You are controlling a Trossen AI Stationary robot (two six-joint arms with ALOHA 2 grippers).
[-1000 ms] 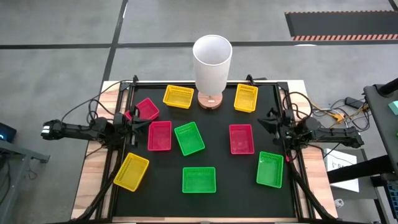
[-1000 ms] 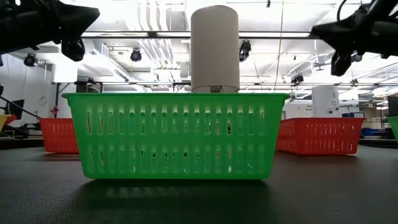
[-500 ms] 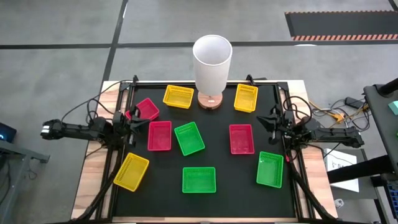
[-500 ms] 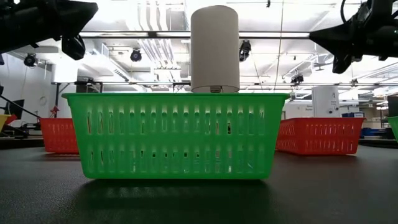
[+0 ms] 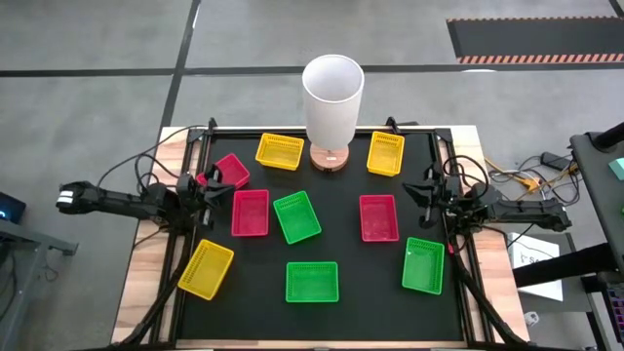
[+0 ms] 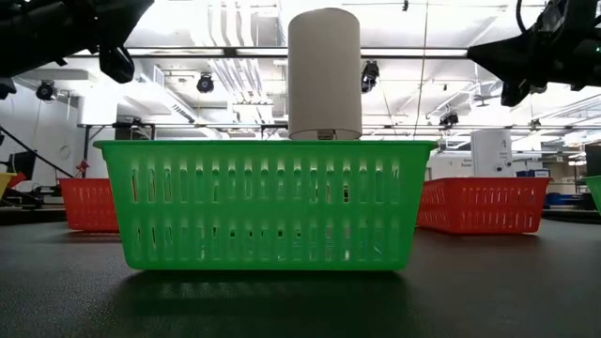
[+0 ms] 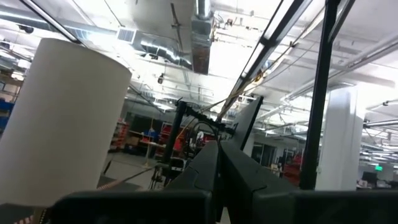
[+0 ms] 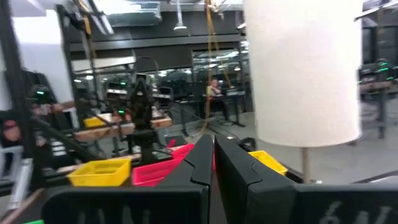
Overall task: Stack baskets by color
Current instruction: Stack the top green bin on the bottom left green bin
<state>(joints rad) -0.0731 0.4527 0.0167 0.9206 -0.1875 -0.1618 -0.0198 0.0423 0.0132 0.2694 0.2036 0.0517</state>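
Black and pressed together with nothing between them, the fingers of the left claw [image 5: 210, 182] are held at the left edge of the tabletop [image 5: 351, 314], just beside a red-pink rectangular plastic mesh basket [image 5: 230, 172] at the far left. The right claw [image 5: 430, 189] is likewise closed and empty, raised at the right edge, near a second red-pink mesh basket [image 5: 378, 216] and a green mesh basket [image 5: 423, 264].

All nine baskets are seen lying singly, none nested. A third red-pink basket [image 5: 250, 213] lies beside a tilted green basket [image 5: 296, 216]; another green basket [image 5: 312, 282] sits at the near centre. Yellow mesh baskets are found at the near left [image 5: 206, 268], far centre-left [image 5: 279, 150] and far right [image 5: 385, 153], either side of the tall white cylinder on a wooden base [image 5: 332, 97].

The task is judged to be at its very start, with no pick begun. For the next move, one claw would need to be opened, lowered over a basket rim and closed, then carried to a basket of matching colour.
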